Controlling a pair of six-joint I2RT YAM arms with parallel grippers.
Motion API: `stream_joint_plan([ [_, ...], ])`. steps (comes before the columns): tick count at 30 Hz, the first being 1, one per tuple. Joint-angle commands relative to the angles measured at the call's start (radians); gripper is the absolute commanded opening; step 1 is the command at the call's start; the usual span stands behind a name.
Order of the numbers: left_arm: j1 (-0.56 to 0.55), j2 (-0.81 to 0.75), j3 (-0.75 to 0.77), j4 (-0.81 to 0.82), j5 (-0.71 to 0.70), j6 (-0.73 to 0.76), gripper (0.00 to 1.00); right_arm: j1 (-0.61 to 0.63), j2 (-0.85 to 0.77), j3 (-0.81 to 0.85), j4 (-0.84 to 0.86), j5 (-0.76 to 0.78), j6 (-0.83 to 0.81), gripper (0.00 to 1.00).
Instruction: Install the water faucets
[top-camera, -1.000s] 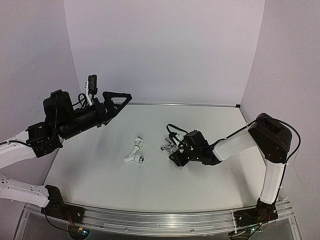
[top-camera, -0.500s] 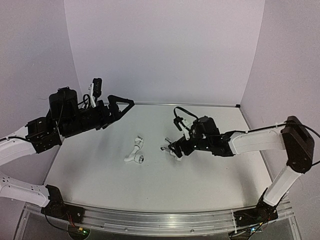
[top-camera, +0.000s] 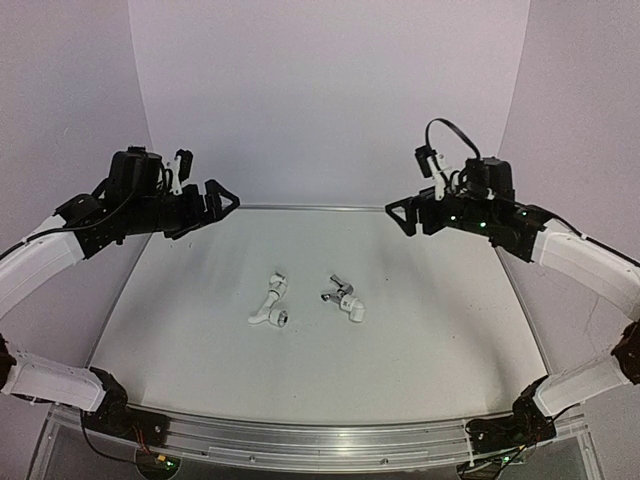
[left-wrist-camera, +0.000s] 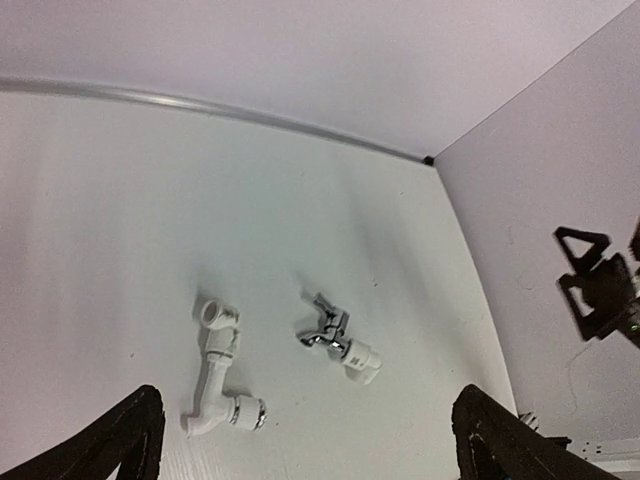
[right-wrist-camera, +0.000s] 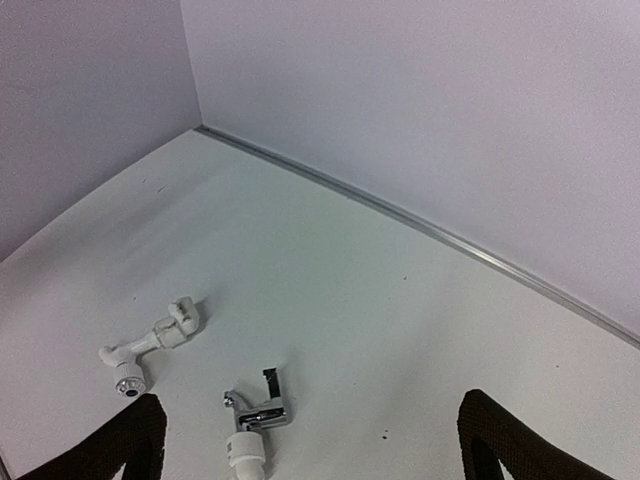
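Hovering above the worktop (top-camera: 180, 330), the left hand (top-camera: 225, 198) and right hand (top-camera: 398, 216) face each other from opposite sides, each with fingers spread wide and holding nothing. Near the worktop's middle lie two pieces, close together but not touching: a white pipe fitting (top-camera: 269, 307) on the left, and a chrome faucet (top-camera: 335, 293) that seems joined to a white elbow (top-camera: 354, 310).

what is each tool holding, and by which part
Nothing: left tool and right tool are open; white faucet and chrome faucet lie on the table.
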Motion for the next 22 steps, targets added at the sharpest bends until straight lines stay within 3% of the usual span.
stream_joint_plan([
  [1,0.145,0.107,0.021,-0.094,0.214,0.033,1.00,-0.168,-0.062,0.019,-0.081,-0.085,0.047,0.98],
  [5,0.289,0.214,0.012,-0.104,0.339,0.042,1.00,-0.397,-0.036,-0.005,-0.098,-0.246,0.124,0.98],
  [11,0.346,0.229,-0.051,-0.083,0.254,0.032,1.00,-0.546,-0.002,-0.092,-0.097,-0.276,0.082,0.98],
  [16,0.348,0.177,-0.153,-0.053,0.194,-0.025,1.00,-0.591,0.005,-0.150,-0.090,-0.306,0.094,0.98],
  [22,0.350,0.160,-0.154,-0.108,0.160,-0.024,1.00,-0.590,0.005,-0.170,-0.064,-0.295,0.093,0.98],
])
